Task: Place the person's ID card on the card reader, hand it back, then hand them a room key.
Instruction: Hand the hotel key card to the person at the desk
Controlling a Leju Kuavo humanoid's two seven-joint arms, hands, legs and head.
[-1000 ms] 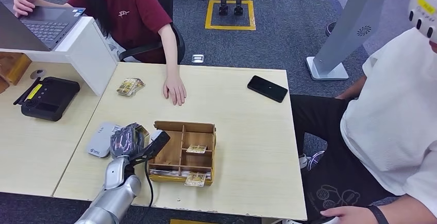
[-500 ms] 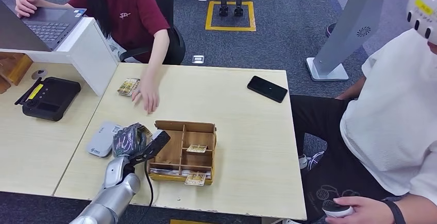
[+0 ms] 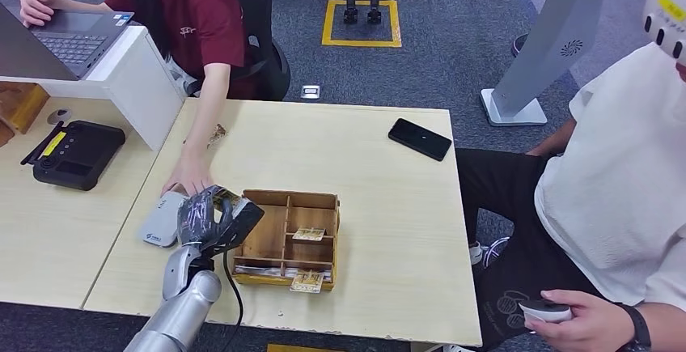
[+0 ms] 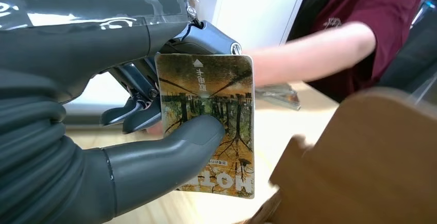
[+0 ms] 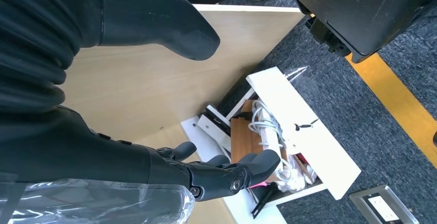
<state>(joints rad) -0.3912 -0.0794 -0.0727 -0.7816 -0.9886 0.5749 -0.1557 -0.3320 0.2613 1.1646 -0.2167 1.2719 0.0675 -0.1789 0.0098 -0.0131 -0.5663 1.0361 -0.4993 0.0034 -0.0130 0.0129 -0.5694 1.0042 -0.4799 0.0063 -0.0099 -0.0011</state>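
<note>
My left hand (image 3: 209, 217) is raised just left of the wooden box (image 3: 288, 239), beside the white card reader (image 3: 160, 219). It pinches a card (image 4: 208, 123) printed with a brown tree landscape between thumb (image 4: 170, 157) and fingers. A person in a dark red shirt (image 3: 194, 12) stretches an arm across the table. That person's hand (image 3: 188, 182) rests at the reader's far edge, close to my left hand. My right hand (image 5: 170, 167) hangs beside the table edge with its fingers apart and nothing in it.
The wooden box has compartments with more cards (image 3: 308, 235). A small card pile (image 3: 216, 133) lies near the far edge, a black phone (image 3: 419, 139) at far right, a black terminal (image 3: 77, 154) on the left desk. A person in white (image 3: 615, 190) sits right.
The red-shirted person's hand slid from mid-table past the card pile down to the reader beside my left hand. My left hand rose slightly, still pinching the card.
</note>
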